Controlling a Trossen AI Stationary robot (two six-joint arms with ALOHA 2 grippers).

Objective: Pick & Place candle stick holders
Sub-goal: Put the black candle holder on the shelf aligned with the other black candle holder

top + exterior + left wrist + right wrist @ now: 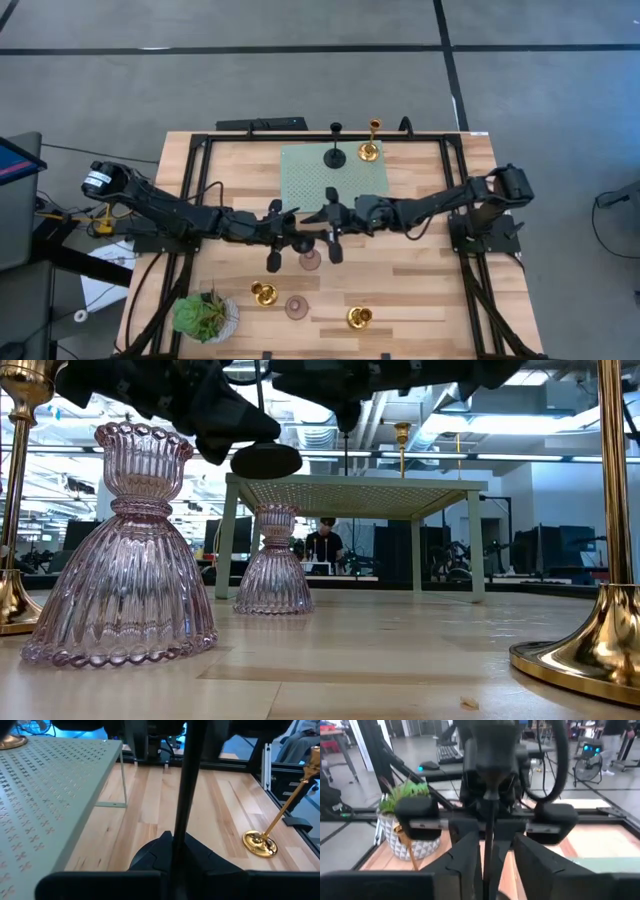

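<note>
A black candle stick holder (182, 790) hangs upright over the table's middle, and my left gripper (297, 238) is shut on it. My right gripper (495, 860) faces it from the table's right. It is open, with one finger on each side of the slim stem (487, 840). Below them a mauve-pink holder (310, 260) stands on its base, and another (296, 306) stands nearer the front. Gold holders (263, 293) (360, 318) stand on the wood near the front. One black holder (335, 155) and one gold holder (370, 150) stand on the pale green platform (310, 180). My left gripper pinches the black holder's slim stem (179, 827) between its two fingers. The fingers come in level from the table's left and lie across the stem. The holder stays upright and lifted clear, and its round base (265, 460) hangs in the air above the table.
A green potted plant (205, 315) sits at the front left corner. The platform stands on thin legs (228, 540) at the table's far middle. A black frame (190, 200) runs round the table. Bare wood lies at the front, between the gold holders and the near edge.
</note>
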